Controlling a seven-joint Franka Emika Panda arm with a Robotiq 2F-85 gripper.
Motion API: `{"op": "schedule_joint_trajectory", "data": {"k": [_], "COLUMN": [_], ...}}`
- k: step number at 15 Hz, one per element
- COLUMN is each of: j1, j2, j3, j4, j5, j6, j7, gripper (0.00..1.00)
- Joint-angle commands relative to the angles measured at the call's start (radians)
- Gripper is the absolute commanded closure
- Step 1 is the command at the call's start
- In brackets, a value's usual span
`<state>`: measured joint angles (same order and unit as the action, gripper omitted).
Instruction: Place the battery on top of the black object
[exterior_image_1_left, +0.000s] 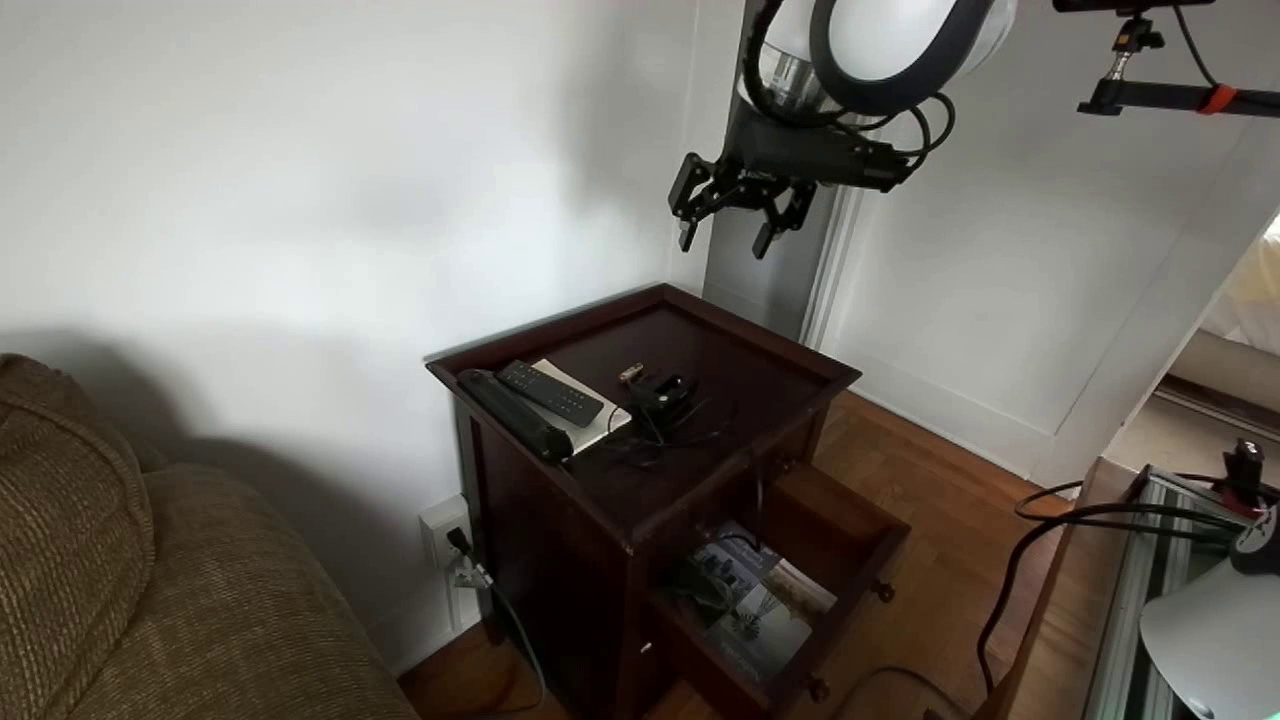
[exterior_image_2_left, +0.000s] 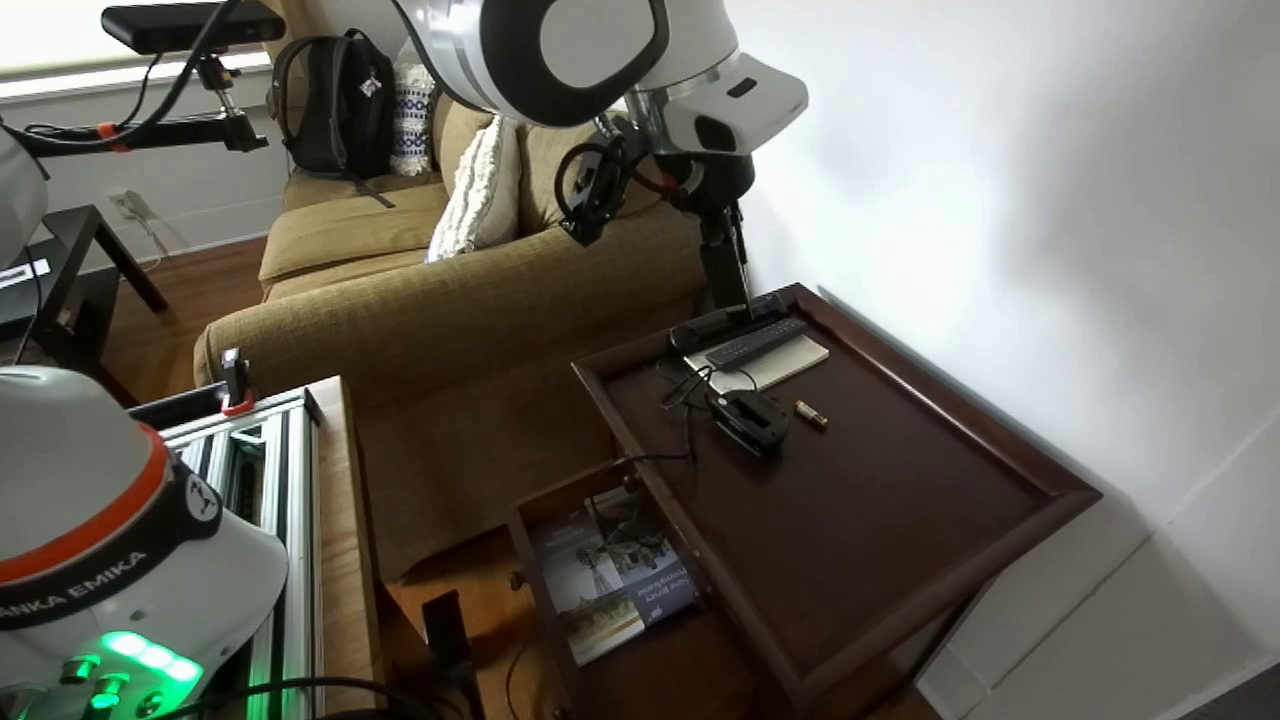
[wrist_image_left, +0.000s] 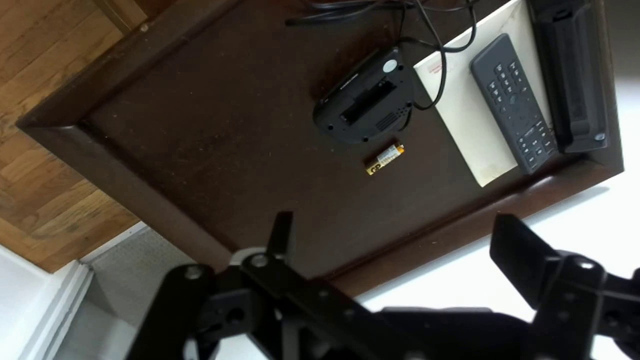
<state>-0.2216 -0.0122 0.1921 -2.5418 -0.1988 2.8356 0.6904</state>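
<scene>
A small gold battery lies on the dark wooden cabinet top, also visible in both exterior views. Beside it, a little apart, is the low black object with an open slot in its upper face and a black cable. The black object also shows in both exterior views. My gripper is open, with nothing between its fingers. It hangs well above the cabinet top in an exterior view. Neither battery nor black object is touched by it.
A dark remote lies on a pale flat item, beside a long black device. The cabinet top has a raised rim and stands against a white wall. Its drawer is open and holds a book. A sofa stands nearby.
</scene>
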Motion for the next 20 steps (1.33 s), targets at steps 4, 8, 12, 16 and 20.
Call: {"op": "schedule_joint_trajectory", "data": {"k": [4, 8, 12, 16, 20], "j1": [0.001, 0.106, -0.14, -0.01, 0.019], "j2": [0.011, 0.153, 0.329, 0.332, 0.35], "j3": [-0.001, -0.089, 0.174, 0.035, 0.0], "j4": [0.014, 0.047, 0.201, 0.228, 0.255], "j5": [0.0, 0.294, 0.615, 0.689, 0.695], "j6": [0.0, 0.049, -0.047, -0.092, -0.103], "j7": [0.004, -0.159, -0.429, -0.525, -0.538], "gripper": [0.0, 0.0, 0.0, 0.0, 0.0]}}
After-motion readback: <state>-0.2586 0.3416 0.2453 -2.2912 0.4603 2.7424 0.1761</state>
